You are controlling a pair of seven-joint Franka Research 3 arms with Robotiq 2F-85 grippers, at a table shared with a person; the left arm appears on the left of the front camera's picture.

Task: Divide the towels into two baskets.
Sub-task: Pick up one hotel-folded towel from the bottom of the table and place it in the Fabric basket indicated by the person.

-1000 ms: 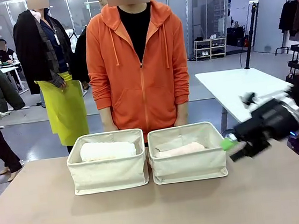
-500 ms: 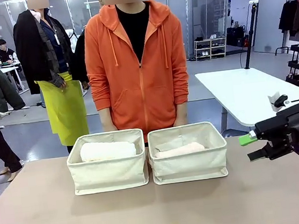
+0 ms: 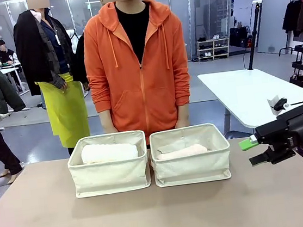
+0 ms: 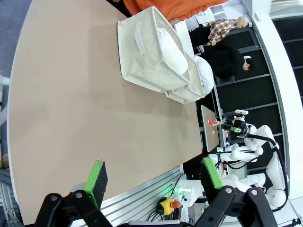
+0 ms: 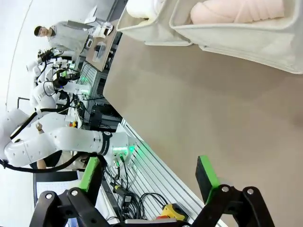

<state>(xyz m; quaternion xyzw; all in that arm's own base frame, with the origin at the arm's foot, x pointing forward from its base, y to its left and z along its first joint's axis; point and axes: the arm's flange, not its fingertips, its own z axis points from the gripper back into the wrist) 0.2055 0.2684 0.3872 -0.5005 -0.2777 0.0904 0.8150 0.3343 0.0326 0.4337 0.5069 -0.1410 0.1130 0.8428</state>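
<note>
Two cream canvas baskets stand side by side at the table's far edge. A cream-white rolled towel (image 3: 109, 152) lies in the left basket (image 3: 110, 175), and a pale pink rolled towel (image 3: 182, 152) lies in the right basket (image 3: 192, 168). My right gripper (image 3: 254, 151) hovers open and empty just right of the right basket. Its wrist view shows the pink towel (image 5: 236, 12) in that basket (image 5: 246, 40) beyond the spread fingers of the right gripper (image 5: 148, 172). My left gripper (image 4: 154, 175) is open and empty above the table's near side, far from the left basket (image 4: 142, 56).
A person in an orange hoodie (image 3: 138, 65) stands close behind the baskets, hands down behind them. The brown tabletop (image 3: 152, 217) in front of the baskets is bare. Other people stand at the back left, and a white table (image 3: 247, 89) stands at the back right.
My right gripper has drawn back to the right, away from the right basket's side, still open. The baskets and towels have not moved.
</note>
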